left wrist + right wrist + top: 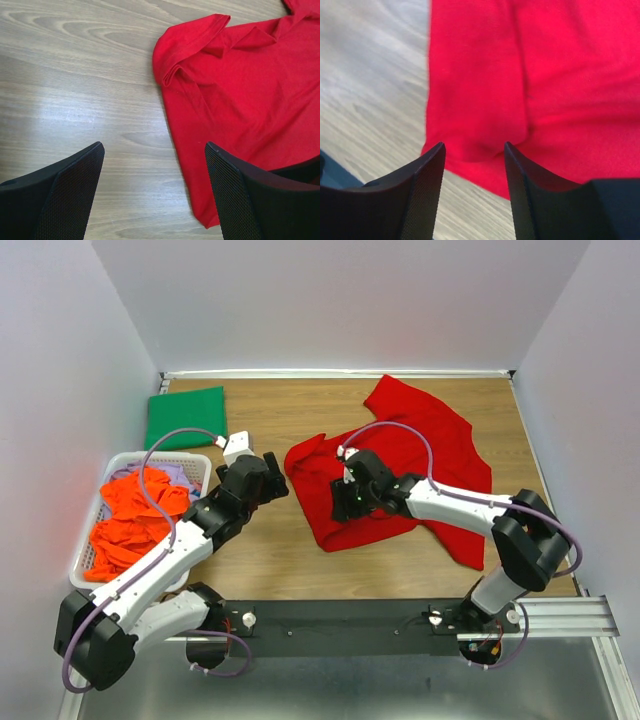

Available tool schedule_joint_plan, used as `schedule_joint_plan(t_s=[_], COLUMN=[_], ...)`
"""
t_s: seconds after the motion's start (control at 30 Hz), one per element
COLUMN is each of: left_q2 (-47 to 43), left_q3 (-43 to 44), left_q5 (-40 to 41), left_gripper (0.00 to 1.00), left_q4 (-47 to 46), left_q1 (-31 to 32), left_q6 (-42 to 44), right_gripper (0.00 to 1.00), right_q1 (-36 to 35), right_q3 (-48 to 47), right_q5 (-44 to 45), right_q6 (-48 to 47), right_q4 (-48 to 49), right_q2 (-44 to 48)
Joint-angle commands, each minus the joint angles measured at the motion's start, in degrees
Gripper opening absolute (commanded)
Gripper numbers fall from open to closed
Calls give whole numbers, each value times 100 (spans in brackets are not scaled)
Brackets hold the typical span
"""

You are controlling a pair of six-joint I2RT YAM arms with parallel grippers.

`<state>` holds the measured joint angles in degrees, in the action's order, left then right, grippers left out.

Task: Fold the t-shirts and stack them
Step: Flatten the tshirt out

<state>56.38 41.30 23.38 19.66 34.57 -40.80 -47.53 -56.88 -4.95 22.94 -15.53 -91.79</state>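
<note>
Stretching leftward, the right claw (474,146) is closing over the red t-shirt (430,440).

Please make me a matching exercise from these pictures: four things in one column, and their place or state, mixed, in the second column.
1. red t-shirt
2. green t-shirt
3. orange t-shirts
4. left gripper

A. in the white basket
B. folded, at the far left corner of the table
C. open, holding nothing
D. spread out and rumpled

Pairs: 1-D, 2-B, 3-A, 4-C.
</note>
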Motion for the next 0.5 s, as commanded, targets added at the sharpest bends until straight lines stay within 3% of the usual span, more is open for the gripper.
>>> schedule_joint_plan(t_s=[0.0,0.33,0.47], left_q2=[-118,-136,-145], left_q3=[-166,-140,-175], left_q5=[150,62,53], left_gripper=[89,89,89], left_q4=[126,117,64], left_q1=[-20,-20,-20], left_q6=[-69,28,54], right_gripper=[57,57,42], right_q1=[244,306,306], right_q3=[388,731,618], right_q5=[-30,-31,-471], right_q6=[703,1196,994], right_q4=[524,911,1017], right_q2=[-76,-436,-454])
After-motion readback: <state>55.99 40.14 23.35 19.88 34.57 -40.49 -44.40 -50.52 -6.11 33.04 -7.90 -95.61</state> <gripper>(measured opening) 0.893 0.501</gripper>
